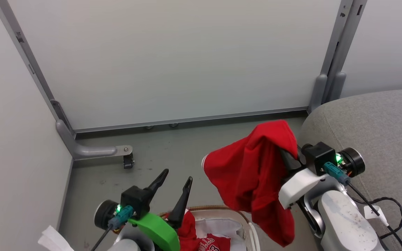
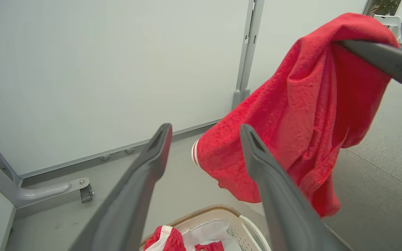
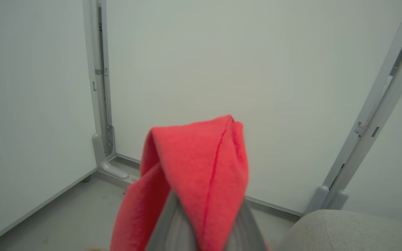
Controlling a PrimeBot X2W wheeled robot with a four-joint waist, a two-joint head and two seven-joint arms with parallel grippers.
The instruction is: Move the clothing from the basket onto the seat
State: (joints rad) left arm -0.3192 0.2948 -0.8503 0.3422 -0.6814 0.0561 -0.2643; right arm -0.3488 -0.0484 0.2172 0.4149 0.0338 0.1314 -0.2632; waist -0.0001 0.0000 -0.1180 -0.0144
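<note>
A red garment with a white-striped cuff hangs in the air, draped over my right gripper, which is shut on its top fold. In the right wrist view the red garment covers the fingers. It hangs above the basket and left of the grey seat. My left gripper stands open and empty over the basket, apart from the hanging cloth. In the left wrist view the left gripper spreads wide before the red garment. More red clothing lies in the basket on its white liner.
White partition panels on grey posts close off the back and left. A grey foot with a caster sits on the floor at the left. A black cable loops from my right arm in front of the seat.
</note>
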